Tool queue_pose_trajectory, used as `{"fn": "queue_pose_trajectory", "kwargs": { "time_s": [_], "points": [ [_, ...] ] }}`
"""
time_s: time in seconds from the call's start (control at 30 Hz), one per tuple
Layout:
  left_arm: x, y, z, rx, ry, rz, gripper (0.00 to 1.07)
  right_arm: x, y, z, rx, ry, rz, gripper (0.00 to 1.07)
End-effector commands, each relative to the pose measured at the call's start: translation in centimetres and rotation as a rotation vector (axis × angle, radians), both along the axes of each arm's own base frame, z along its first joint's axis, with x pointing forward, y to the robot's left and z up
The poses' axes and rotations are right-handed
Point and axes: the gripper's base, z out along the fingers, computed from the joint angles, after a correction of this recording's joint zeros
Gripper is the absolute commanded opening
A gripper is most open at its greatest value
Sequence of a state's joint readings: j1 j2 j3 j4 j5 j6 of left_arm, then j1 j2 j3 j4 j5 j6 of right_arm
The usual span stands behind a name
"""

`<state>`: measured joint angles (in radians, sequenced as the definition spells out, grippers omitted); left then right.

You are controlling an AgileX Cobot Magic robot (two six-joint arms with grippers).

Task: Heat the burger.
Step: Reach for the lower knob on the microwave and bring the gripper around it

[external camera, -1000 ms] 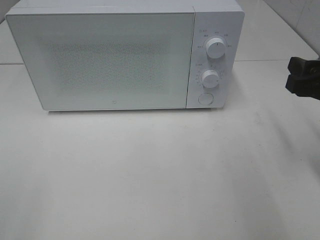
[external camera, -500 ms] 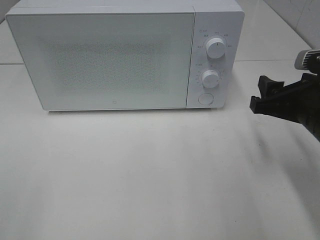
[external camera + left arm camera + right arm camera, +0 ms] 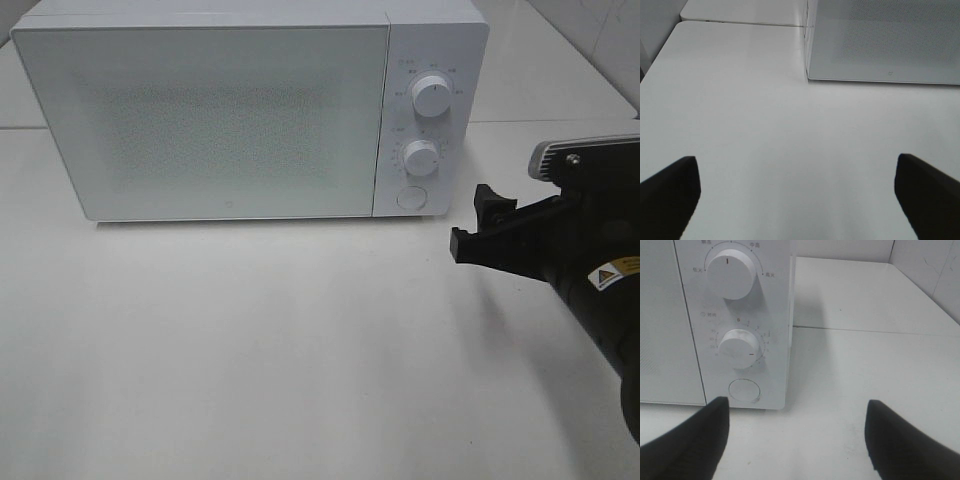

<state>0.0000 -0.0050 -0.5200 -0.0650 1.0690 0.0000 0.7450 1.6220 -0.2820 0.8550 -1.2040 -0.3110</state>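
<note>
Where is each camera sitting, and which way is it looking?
Exterior high: mounted high in front, looking down at the microwave with its door closed and the white table; the right gripper and its arm show at the right.
Left wrist: on the left arm, low over the table, facing the microwave's door corner; the left gripper, open, frames the view.
Right wrist: on the right arm, facing the microwave's two knobs and round button; its open fingers show.
Shared: exterior and right wrist both see knobs and button.
</note>
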Motion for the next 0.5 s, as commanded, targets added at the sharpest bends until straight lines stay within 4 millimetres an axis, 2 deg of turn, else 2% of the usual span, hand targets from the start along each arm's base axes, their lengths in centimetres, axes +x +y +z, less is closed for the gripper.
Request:
{"fn": "queue_pose_trajectory", "kwargs": {
  "time_s": [0.03,0.17,0.5],
  "points": [
    [-0.3,0.0,-0.1,-0.001,-0.017,-0.001,0.98,0.3,0.7,0.3,-0.025,-0.040,-0.010,0.75],
    [-0.3,0.0,-0.1,-0.001,-0.017,-0.001,0.98,0.6,1.9,0.0,-0.039,-0.025,-0.017,0.75],
    [-0.3,0.0,-0.1,-0.001,-0.017,-0.001,0.98,1.4,2.7,-0.5,0.014,-0.035,0.000,0.75]
  ]
}}
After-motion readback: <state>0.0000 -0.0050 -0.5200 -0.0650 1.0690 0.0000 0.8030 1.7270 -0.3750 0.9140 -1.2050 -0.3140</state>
